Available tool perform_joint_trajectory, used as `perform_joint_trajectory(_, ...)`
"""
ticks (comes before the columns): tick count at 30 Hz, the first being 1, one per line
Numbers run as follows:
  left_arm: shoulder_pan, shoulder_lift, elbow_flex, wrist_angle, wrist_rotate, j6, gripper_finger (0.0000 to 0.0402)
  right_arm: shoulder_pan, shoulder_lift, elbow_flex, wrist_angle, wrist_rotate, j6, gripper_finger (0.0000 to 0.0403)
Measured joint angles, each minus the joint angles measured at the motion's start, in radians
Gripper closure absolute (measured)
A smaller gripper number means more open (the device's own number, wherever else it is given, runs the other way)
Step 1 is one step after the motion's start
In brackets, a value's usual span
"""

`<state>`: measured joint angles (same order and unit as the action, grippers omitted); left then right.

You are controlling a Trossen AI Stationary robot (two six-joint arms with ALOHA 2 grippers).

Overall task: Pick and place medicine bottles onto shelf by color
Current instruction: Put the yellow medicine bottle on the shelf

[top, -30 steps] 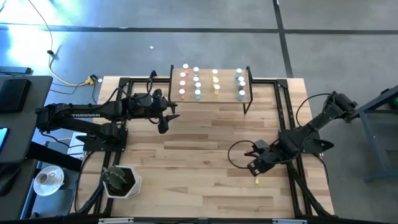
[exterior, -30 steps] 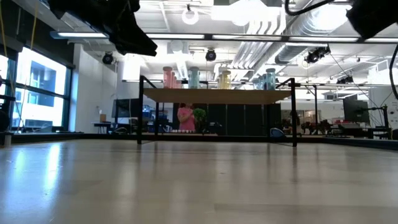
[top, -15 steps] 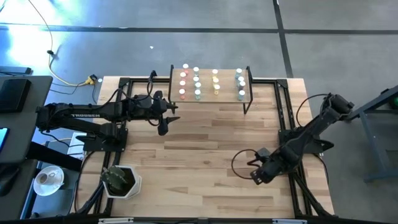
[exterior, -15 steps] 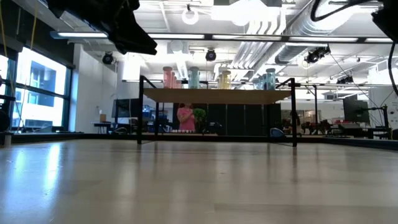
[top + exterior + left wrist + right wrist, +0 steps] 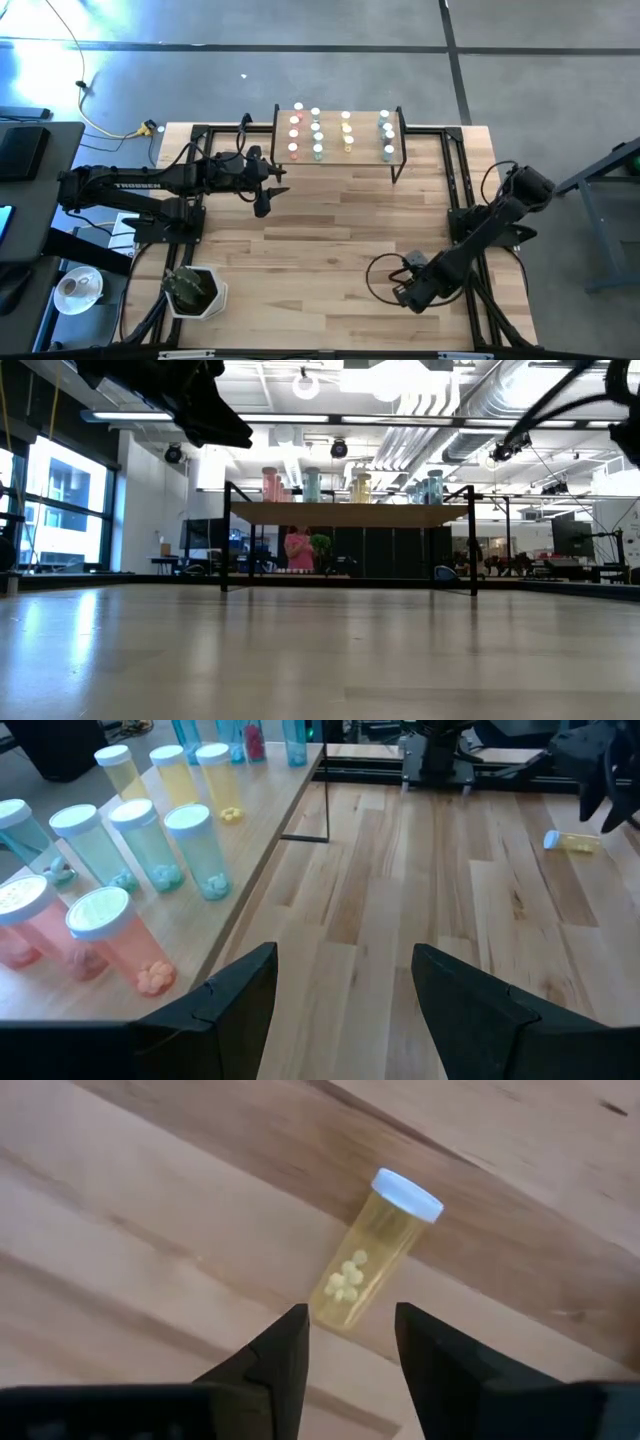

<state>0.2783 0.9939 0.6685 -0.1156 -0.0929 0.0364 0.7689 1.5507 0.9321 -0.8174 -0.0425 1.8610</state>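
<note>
A yellow medicine bottle (image 5: 375, 1250) with a white cap lies on its side on the tabletop near the near right corner; it also shows in the left wrist view (image 5: 572, 841). My right gripper (image 5: 348, 1335) hangs open just over the bottle's base end, a finger on either side, touching nothing; from above, my right gripper (image 5: 406, 294) hides the bottle. The shelf (image 5: 340, 150) stands at the far edge on black legs, carrying rows of red, green, yellow and blue bottles (image 5: 150, 840). My left gripper (image 5: 262, 203) waits open beside the shelf's left end.
A white pot with a green plant (image 5: 193, 290) stands at the near left corner. Black frame rails (image 5: 455, 170) run along the table's sides. A cable loop (image 5: 380, 280) hangs by my right wrist. Bare planks lie between the shelf and the near edge.
My right gripper has moved toward the table's near edge and come over the yellow bottle, which has stayed lying where it was. My left arm has kept still.
</note>
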Motion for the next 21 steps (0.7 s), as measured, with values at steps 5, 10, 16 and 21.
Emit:
perform_joint_trajectory(5,0.0,0.0,0.0,0.0,0.0,0.0,0.0178,0.0,0.056,0.0,0.038,-0.003,0.007,0.026)
perform_joint_trajectory(10,0.0,0.0,0.0,0.0,0.0,0.0,0.0178,0.0,0.08,0.0,0.063,-0.006,0.024,0.026)
perform_joint_trajectory(16,0.0,0.0,0.0,0.0,0.002,-0.008,0.0178,0.0,0.088,0.0,0.062,-0.019,0.028,0.026)
perform_joint_trajectory(21,0.0,0.0,0.0,0.0,0.002,-0.008,0.0178,0.0,0.087,0.0,0.06,0.013,0.08,0.026)
